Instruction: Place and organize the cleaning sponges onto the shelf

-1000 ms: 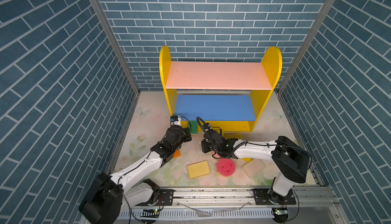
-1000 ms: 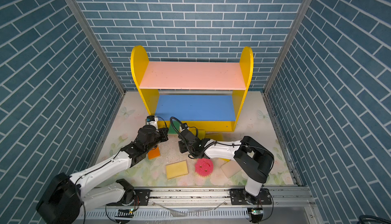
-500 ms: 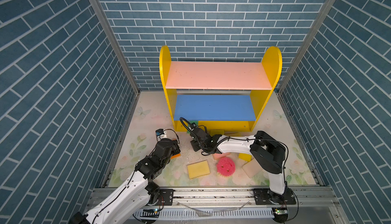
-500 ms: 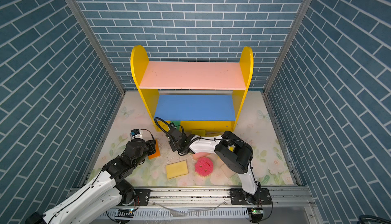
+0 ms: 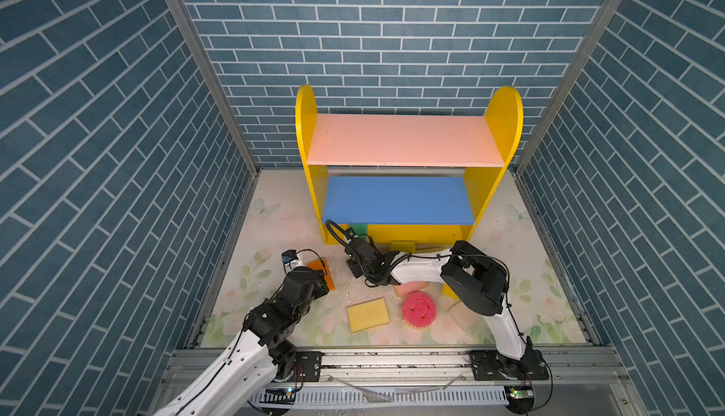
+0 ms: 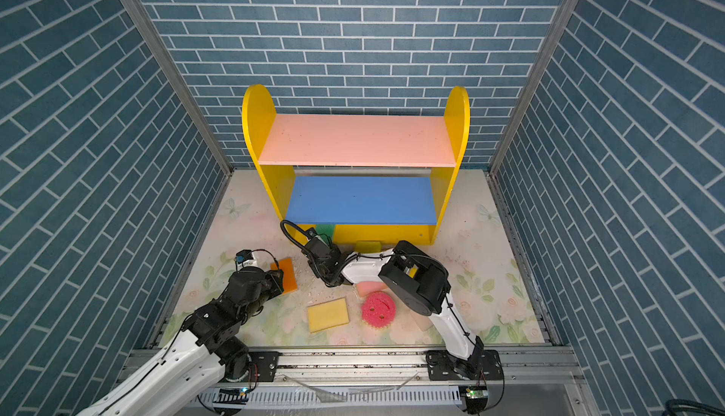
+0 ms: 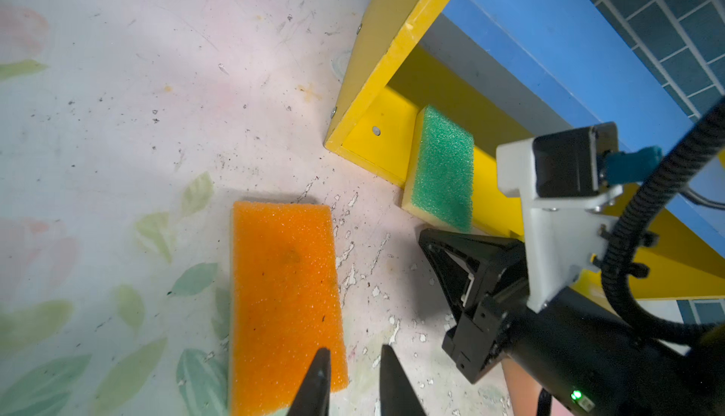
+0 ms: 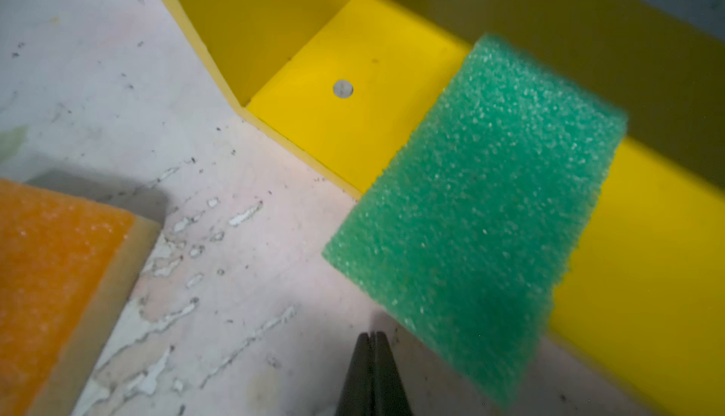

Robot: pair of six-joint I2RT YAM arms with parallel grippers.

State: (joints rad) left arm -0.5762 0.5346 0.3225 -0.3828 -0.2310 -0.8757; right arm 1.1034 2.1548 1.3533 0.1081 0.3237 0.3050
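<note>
Under the left claw (image 7: 353, 355) lies the orange sponge (image 7: 284, 288), flat on the worktop (image 7: 117, 119). One fingertip (image 7: 321, 359) overlaps the sponge's near corner, while its mate stands off the edge over the scuffed surface. The gap between them is narrow and nothing sits in it. Most of the orange sponge stretches ahead of this claw, toward the shelf (image 7: 392, 53).

Further right, the right claw (image 8: 370, 341) is pressed closed, tip against tip, and is empty. Just ahead of it and a little to one side is the green sponge (image 8: 470, 214). It lies green face up across the front lip of the shelf's yellow base, with its near end out over the worktop. Whether the tips touch it cannot be told.

Behind the right claw, back along its arm, a top view shows five more sponges:
- a yellow sponge (image 5: 368, 314) lying flat
- a pink block (image 5: 412, 287) partly under the arm
- a round pink sponge (image 5: 418, 310)
- a cream block (image 5: 463, 316) half hidden by the elbow
- another yellow sponge partly under the elbow

A third yellow block (image 5: 403, 246) sits against the shelf's front edge, beside that claw.

The worktop is pale with a flower and leaf print, and white flakes lie scattered near both claws. Blue brick-pattern walls (image 5: 117, 119) close it in on three sides. A metal rail (image 5: 392, 359) along the front carries both arm bases.
</note>
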